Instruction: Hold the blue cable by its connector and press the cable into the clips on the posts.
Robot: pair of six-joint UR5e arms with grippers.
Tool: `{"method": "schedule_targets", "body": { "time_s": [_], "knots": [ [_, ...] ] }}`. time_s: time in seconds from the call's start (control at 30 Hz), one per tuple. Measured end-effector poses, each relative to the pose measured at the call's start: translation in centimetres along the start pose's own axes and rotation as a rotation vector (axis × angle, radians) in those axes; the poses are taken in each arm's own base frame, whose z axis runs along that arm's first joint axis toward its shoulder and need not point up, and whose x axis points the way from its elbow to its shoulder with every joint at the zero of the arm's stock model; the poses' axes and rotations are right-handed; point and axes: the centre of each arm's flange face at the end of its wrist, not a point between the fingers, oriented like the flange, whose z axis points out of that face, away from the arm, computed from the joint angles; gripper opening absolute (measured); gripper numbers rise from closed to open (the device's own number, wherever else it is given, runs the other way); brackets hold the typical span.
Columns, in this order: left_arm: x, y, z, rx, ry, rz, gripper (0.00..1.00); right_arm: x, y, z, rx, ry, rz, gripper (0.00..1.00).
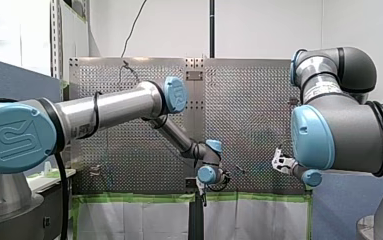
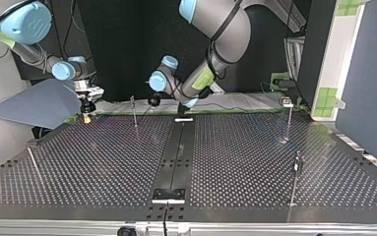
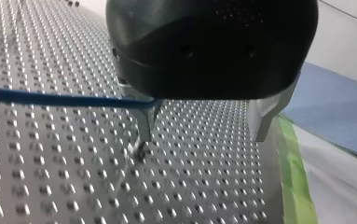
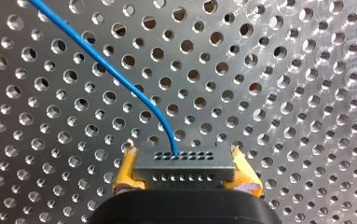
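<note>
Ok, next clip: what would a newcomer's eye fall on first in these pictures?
The blue cable stands out most: in the right wrist view it curves away from a grey connector clamped between the yellow pads of my right end effector. In the left wrist view the cable runs in a straight line to one metal finger of my open left end effector, above the perforated table.

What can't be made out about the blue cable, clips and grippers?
Right wrist view: the thin blue cable leaves the grey multi-hole connector, then the edge cuts it off.
Left wrist view: the black body of my left gripper hides the tops of its fingers.
Top view: clips on the thin metal posts too small; cable not visible.
</note>
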Motion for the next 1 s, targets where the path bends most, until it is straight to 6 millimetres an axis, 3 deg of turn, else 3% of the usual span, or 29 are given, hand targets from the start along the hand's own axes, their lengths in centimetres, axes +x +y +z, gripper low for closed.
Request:
{"method": "schedule_targets", "body": {
  "time_s": [0.27, 0.5, 0.8, 1.0],
  "knots": [
    [-1.7, -2.6, -1.6, 0.056, -0.018, 0.063, 1.00, -0.1, -0.2, 0.0, 0.001, -0.002, 0.000, 0.00],
    [-1.7, -4.5, -3.2, 0.094, 0.027, 0.117, 1.00, -0.2, -0.2, 0.0, -0.001, -0.003, 0.000, 0.00],
    [0.1, -6.8, -4.8, 0.142, 0.091, 0.185, 1.00, -0.3, -0.3, 0.0, -0.003, -0.005, 0.002, 0.00],
    [1.4, -6.8, -5.6, 0.138, 0.084, 0.230, 1.00, -0.3, -0.3, 0.0, -0.004, -0.005, 0.002, 0.00]
  ]
}}
